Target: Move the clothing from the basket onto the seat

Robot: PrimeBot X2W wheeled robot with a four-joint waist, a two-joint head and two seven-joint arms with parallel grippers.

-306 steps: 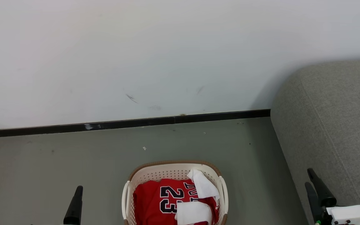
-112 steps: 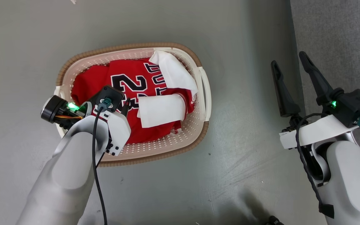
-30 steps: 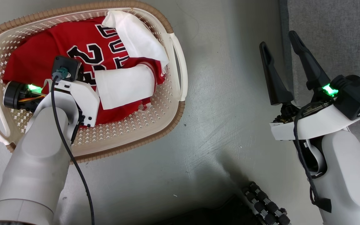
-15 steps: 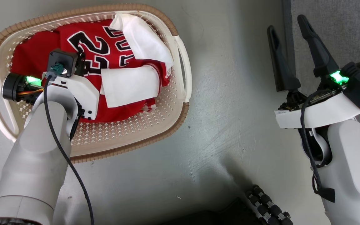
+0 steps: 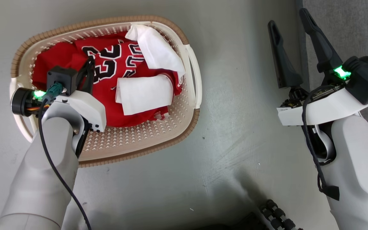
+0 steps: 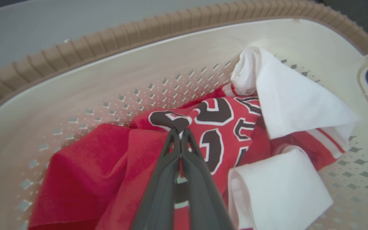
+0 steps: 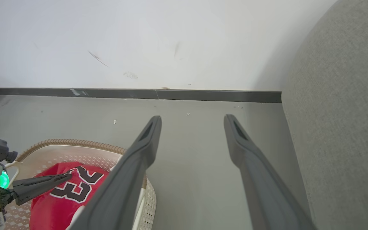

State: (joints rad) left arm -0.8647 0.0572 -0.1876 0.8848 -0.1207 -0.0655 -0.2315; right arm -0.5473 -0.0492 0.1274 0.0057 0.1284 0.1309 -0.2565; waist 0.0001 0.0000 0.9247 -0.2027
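In the head view, the left hand is down inside the basket, in the upper left of the frame. Its two dark fingers are pressed together on the clothing. A moment ago the big black number lay flatter. Now the red cloth is bunched up around the fingers and the number looks crumpled. So I think the grab has worked and the lift is just starting. The clothing is all inside the basket, with two white parts lying on top toward the right. The right hand is in the upper right, fingers spread wide with nothing in them. It hangs over the grey floor, just beside the seat.

In the left wrist view, the closed fingers come up from the bottom middle. Their tips pinch a fold of red cloth right at the edge of the number. The cloth rises to a small peak there. A plainer red part lies at the lower left, and the white parts lie at the right.

In the right wrist view, the two open fingers point at the floor and the white wall. The seat is along the right edge, and nothing lies on the part of it that shows. The basket is at the lower left, well apart from the seat, so the clothing has to be carried across.
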